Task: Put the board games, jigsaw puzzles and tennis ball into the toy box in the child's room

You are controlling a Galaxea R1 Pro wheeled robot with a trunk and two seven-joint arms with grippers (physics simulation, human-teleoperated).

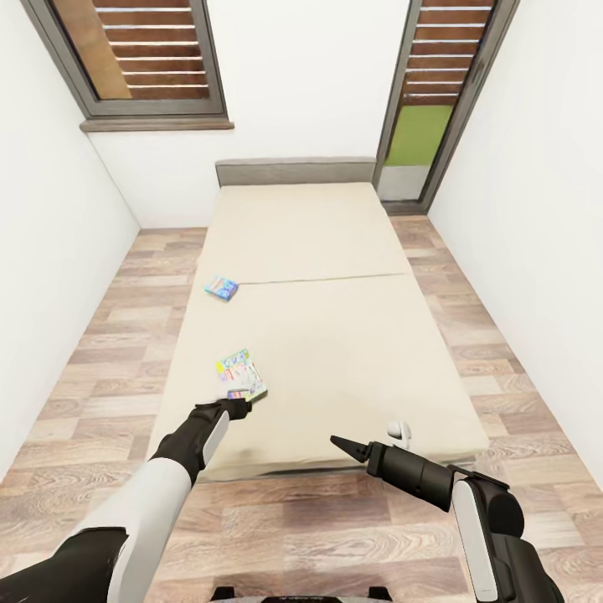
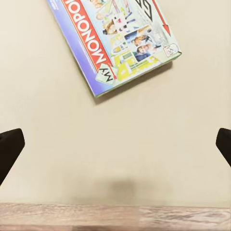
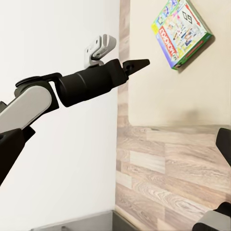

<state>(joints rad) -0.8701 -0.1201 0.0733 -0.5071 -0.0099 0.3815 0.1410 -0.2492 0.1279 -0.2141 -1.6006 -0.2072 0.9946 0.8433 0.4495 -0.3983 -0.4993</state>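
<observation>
The left pincer (image 1: 237, 409) hangs over the near edge of the bed (image 1: 335, 352), lower left of centre in the head view, its fingers spread wide and holding nothing. Just beyond it lies a board game (image 1: 241, 375); the left wrist view reads its lid as My Monopoly (image 2: 113, 41), flat on the mattress at the upper middle of the frame. A second board game (image 1: 221, 289) sits farther up the bed's left side. The right pincer (image 1: 352, 448) hovers at lower right; it is wide open.
</observation>
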